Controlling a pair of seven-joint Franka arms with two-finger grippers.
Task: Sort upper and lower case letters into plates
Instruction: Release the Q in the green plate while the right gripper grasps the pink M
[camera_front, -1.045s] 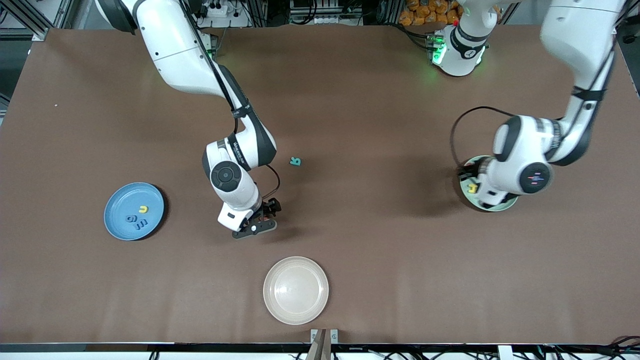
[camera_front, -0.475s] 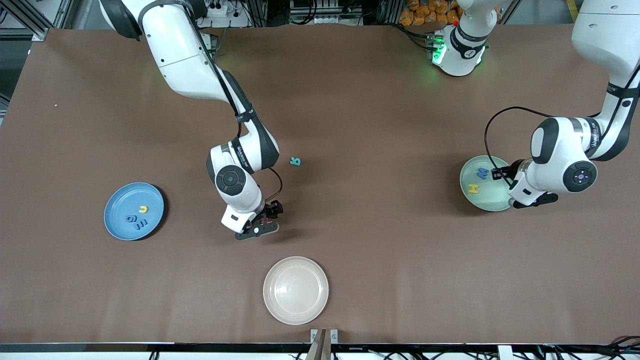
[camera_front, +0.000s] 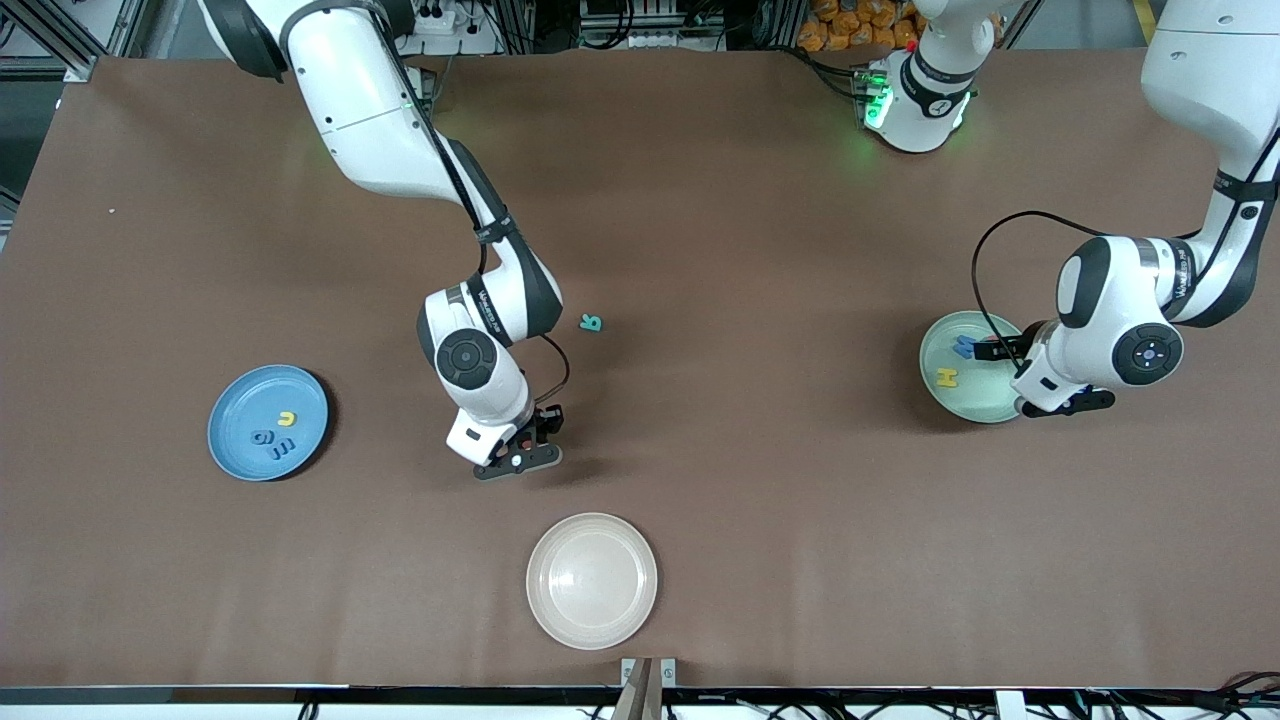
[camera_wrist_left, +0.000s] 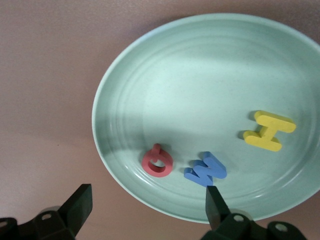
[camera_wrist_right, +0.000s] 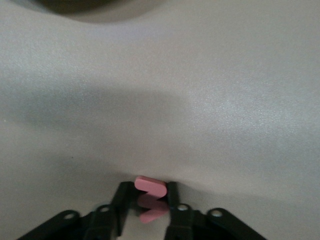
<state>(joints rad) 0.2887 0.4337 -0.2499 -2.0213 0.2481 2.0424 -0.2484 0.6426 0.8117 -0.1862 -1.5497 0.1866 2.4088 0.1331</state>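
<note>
My right gripper (camera_front: 520, 455) (camera_wrist_right: 147, 192) is down at the table between the teal letter (camera_front: 591, 322) and the cream plate, shut on a red letter (camera_wrist_right: 150, 186). My left gripper (camera_front: 1003, 350) (camera_wrist_left: 147, 205) hangs open over the rim of the mint plate (camera_front: 985, 405) (camera_wrist_left: 200, 75). In that plate lie a red letter (camera_wrist_left: 158, 161), a blue letter (camera_front: 963, 346) (camera_wrist_left: 206, 169) and a yellow H (camera_front: 946, 377) (camera_wrist_left: 269, 131). The sky blue plate (camera_front: 228, 415), toward the right arm's end, holds a yellow letter (camera_front: 287, 418) and two dark blue letters (camera_front: 272, 443).
A cream-white plate (camera_front: 591, 580) with nothing in it sits near the table's front edge, nearer the camera than my right gripper. Brown table surface spreads between the plates.
My right gripper has sunk slightly and shut on the red letter. My left gripper has opened and shifted from above the mint plate's middle to its rim, uncovering the letters.
</note>
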